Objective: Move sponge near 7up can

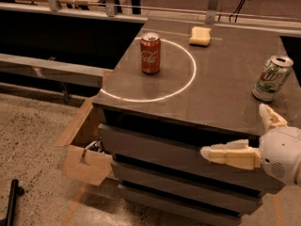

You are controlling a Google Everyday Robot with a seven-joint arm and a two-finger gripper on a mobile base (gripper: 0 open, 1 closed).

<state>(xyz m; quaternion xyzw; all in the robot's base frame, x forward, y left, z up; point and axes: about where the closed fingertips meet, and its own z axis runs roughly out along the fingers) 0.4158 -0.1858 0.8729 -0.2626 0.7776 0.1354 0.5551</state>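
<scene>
The pale-yellow sponge (200, 36) lies at the far edge of the grey cabinet top (221, 93). The silver-white and green 7up can (272, 78) stands near the right edge of the top, well apart from the sponge. My gripper (233, 130) is at the lower right, in front of the cabinet's front edge and below the 7up can. It is open and empty: one finger (228, 154) points left and the other (271, 117) points up towards the can.
A red Coca-Cola can (150, 53) stands inside a white ring (188, 86) on the left half of the top. The cabinet has drawer fronts below. An open cardboard box (87, 161) sits on the floor at its left. Rails and a dark gap run behind.
</scene>
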